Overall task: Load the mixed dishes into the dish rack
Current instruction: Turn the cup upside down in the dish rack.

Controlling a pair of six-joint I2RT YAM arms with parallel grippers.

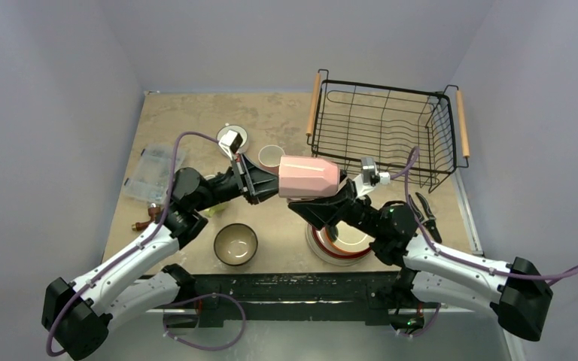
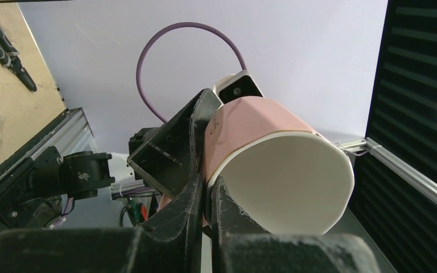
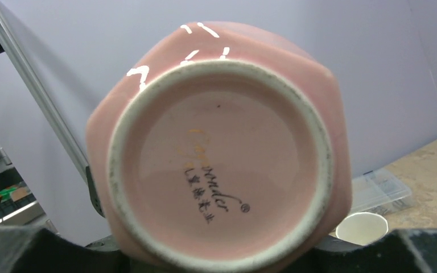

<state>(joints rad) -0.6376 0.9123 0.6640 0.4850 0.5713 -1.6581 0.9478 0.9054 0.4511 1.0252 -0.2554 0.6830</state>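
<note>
Currently one pale pink mug (image 1: 310, 177) hangs sideways, rim pinched by the left gripper (image 1: 269, 184); right gripper (image 1: 317, 204) flanks its base, grip unclear. One bowl (image 1: 235, 244), one rack (image 1: 380, 124).

Tan, mottled table (image 1: 196, 120), enclosed on three sides by plain, pale lavender-grey walls: back wall (image 1: 286, 37), left wall (image 1: 38, 135) and right wall (image 1: 542, 113). An aluminium rail (image 1: 464, 207) borders the table's right edge. The left wrist view shows a dark ribbed panel (image 2: 421, 85) beside a wall. Lighting is even and diffuse, with soft shadows.
</note>
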